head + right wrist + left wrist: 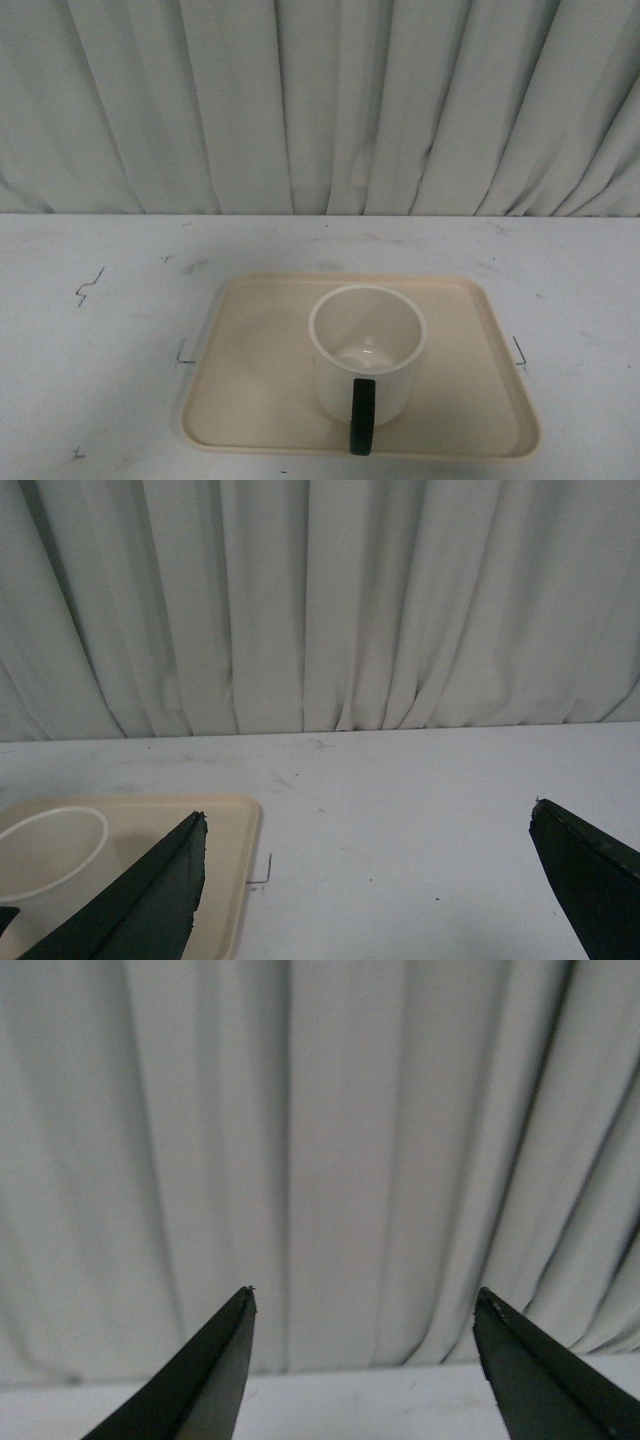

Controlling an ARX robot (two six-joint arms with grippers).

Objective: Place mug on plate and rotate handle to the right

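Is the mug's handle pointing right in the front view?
No, the handle on the mug points straight toward the camera.

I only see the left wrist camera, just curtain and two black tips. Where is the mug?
Observer: In the front view the mug stands upright on the plate.
Operator: Which way does its handle go?
Observer: The handle points toward the robot, not to the right.
Operator: Is anything grabbing it?
Observer: No. The right gripper is open and empty.
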